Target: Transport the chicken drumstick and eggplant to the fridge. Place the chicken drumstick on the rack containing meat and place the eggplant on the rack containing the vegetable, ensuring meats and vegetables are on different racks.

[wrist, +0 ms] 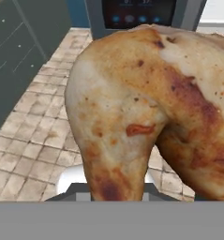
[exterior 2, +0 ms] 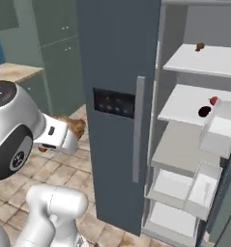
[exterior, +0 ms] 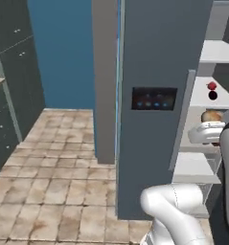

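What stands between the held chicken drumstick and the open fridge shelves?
In the right base view, the fridge's closed door with its handle stands between the chicken drumstick and the shelves.

Chicken drumstick [wrist: 146, 108]: mottled golden-brown roasted skin, rough-looking, darker red-brown patches, matt. Fridge [exterior: 159, 48]: smooth matt slate-grey door, glossy black panel [exterior: 154, 98] with blue lights, plain grey handle [exterior 2: 138, 128], pale smooth shelves [exterior 2: 194, 103]. Floor [exterior: 53, 177]: stone-look beige tiles, blotchy, matt. Cabinets [exterior: 15, 72]: flat dark grey-green, smooth.
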